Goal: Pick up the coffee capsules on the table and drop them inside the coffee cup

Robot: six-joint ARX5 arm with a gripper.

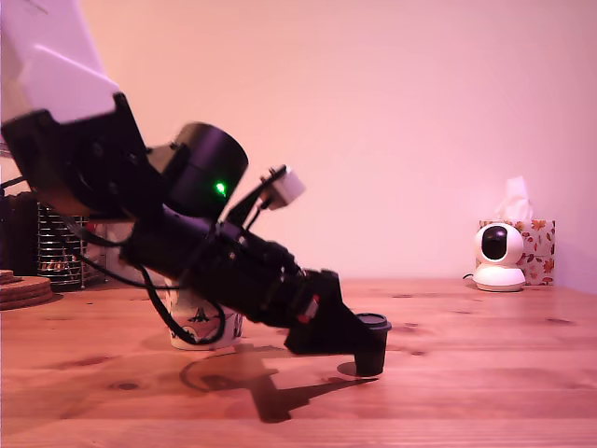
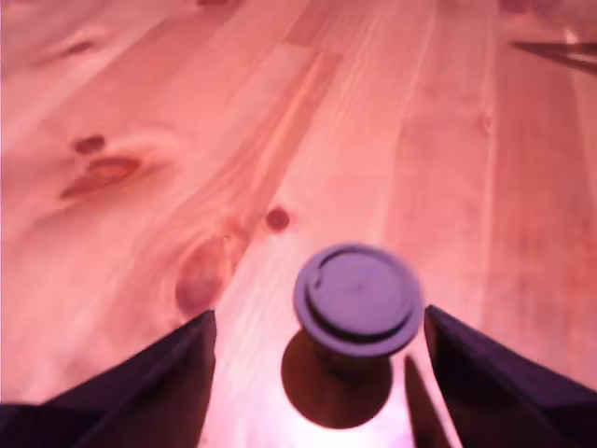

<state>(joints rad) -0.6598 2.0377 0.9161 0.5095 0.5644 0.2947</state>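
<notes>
My gripper (image 2: 318, 319) stands wide around the upright coffee capsule (image 2: 357, 297), while the arm (image 1: 233, 266) hides most of the coffee cup (image 1: 200, 322).

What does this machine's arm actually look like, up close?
The arm is mostly black and chunky, with a white casing at its upper end. A round black drum carries a small green light. Loose black cables loop beneath it, and a small white box sits on top. The pincer ends in two dark, wedge-shaped fingers.
</notes>
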